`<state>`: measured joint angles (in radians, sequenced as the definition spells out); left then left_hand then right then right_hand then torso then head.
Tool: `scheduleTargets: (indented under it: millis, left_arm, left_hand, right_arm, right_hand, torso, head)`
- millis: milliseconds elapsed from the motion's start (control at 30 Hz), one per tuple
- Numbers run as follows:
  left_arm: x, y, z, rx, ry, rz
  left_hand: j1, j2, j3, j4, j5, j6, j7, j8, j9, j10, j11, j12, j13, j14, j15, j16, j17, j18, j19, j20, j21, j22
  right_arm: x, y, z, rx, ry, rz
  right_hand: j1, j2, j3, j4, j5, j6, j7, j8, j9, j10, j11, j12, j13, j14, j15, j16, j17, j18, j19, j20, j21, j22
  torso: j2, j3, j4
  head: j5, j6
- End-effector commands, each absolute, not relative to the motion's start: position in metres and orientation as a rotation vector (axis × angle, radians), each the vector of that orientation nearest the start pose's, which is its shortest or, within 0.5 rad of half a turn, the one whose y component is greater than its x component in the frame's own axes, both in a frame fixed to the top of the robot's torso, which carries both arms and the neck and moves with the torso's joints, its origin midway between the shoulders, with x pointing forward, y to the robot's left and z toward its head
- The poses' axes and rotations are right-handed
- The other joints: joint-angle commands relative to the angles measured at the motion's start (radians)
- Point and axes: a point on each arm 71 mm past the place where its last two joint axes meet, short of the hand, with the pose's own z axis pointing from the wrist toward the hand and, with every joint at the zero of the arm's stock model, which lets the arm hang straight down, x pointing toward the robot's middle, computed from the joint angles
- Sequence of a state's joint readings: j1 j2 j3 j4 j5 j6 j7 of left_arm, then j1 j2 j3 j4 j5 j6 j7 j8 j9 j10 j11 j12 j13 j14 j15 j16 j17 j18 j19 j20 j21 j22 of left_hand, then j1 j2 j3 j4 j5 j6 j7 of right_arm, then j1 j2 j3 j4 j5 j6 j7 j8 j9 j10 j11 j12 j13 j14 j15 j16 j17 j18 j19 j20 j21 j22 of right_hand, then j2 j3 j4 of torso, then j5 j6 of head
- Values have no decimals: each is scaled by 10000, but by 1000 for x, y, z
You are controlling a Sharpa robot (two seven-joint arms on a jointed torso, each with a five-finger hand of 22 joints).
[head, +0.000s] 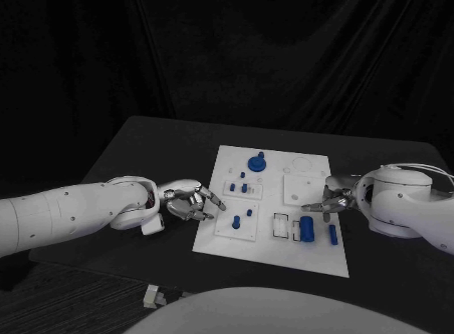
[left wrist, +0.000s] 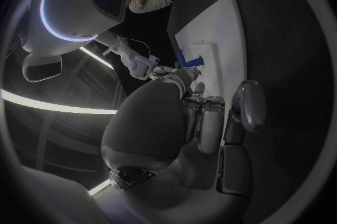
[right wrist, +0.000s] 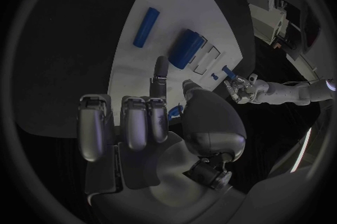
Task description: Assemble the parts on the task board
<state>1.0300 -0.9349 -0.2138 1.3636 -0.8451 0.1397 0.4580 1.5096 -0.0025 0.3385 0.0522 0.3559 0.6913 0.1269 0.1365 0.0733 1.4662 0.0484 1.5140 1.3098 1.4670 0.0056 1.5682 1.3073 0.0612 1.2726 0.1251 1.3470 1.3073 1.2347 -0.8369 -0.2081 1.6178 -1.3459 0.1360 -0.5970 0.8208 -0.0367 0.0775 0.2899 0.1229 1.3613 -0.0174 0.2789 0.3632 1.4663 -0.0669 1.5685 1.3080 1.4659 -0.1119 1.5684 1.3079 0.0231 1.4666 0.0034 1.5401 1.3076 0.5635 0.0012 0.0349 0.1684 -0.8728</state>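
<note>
The white task board (head: 317,254) lies mid-table. On it are a round blue knob (head: 257,163), small blue pegs (head: 236,222), a thick blue cylinder (head: 308,227) and a long blue peg (head: 333,234). My left hand (head: 192,200) is at the board's left edge, fingers curled in with nothing seen in them; beyond its fingers (left wrist: 204,117) a blue peg (left wrist: 188,59) stands on the board (left wrist: 218,33). My right hand (head: 331,200) is over the board's right edge. One finger (right wrist: 160,69) points out, the others curl in with nothing seen in them.
The black table (head: 147,153) runs well past the board on both sides. The right wrist view shows the cylinder (right wrist: 185,49) and the long peg (right wrist: 146,26) lying beyond the fingertips, and my left hand (right wrist: 242,86) across the board.
</note>
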Motion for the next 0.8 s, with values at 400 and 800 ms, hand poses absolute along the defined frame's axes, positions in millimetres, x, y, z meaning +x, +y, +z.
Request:
scheduleTargets:
  millis: [400, 800]
  left_arm:
    - [407, 271, -325, -2770, 21759, -13684]
    - [407, 270, -325, -2759, 21813, -13705]
  left_hand:
    - [-67, 20, 71, 15, 48, 8, 10, 36, 9, 91, 13, -46, 1906, 1038, 60, 26, 2635, 118, -33, -18, -43, 1662]
    - [-84, 26, 79, 25, 55, 31, 16, 49, 14, 85, 18, -50, 1902, 1038, 61, 26, 2635, 120, -42, -16, -49, 1659]
  right_arm:
    - [435, -188, -270, -1635, 23674, 1376]
    - [431, -185, -283, -2144, 24345, 1019]
  right_hand:
    - [8, -521, -19, 23, -205, -368, 48, -34, 433, 1045, -81, 23, 2628, 1049, -108, 24, 2629, -92, 772, -119, -181, 2449]
    - [-21, -658, 148, 18, -459, -1477, 410, -795, 499, 1045, 209, 23, 2628, 1049, 111, 24, 2629, 32, 531, 55, -660, 2273]
  torso:
    - [1, -2, 1]
    - [-1, -1, 0]
  head:
    - [38, 2]
    - [74, 2]
